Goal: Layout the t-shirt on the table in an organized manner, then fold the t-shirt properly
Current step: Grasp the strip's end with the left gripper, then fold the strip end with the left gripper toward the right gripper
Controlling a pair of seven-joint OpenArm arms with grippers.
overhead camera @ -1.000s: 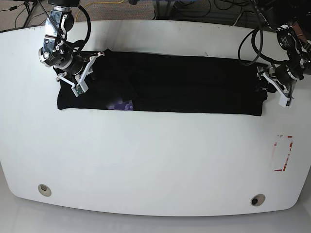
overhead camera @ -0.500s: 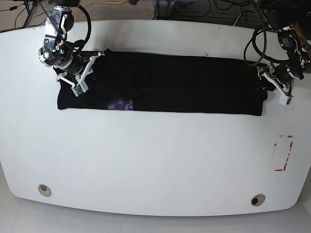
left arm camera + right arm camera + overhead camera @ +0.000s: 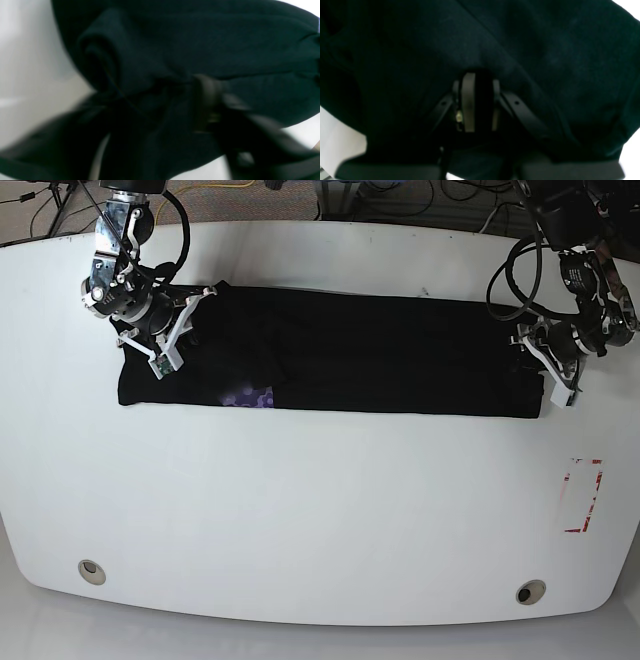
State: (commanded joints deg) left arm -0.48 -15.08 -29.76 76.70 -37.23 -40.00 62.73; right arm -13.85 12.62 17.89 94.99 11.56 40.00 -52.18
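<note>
The black t-shirt (image 3: 380, 350) lies as a long folded band across the far half of the white table (image 3: 300, 500), with a purple patch (image 3: 247, 397) showing at its near edge. My right gripper (image 3: 150, 345) sits on the band's left end. In the right wrist view its fingers (image 3: 467, 105) stand close together with dark t-shirt (image 3: 545, 50) cloth pinched between them. My left gripper (image 3: 537, 358) is at the band's right end. The left wrist view is blurred, with bunched t-shirt (image 3: 200, 37) folds gathered at the gripper (image 3: 207, 100).
Two round grey holes (image 3: 91, 570) (image 3: 530, 591) sit near the table's front edge. A red-marked patch (image 3: 582, 496) lies at the right. Cables (image 3: 400, 200) run on the floor beyond the far edge.
My left arm has shifted left, inward over the shirt's right end. My right arm and the shirt's left end have hardly moved.
</note>
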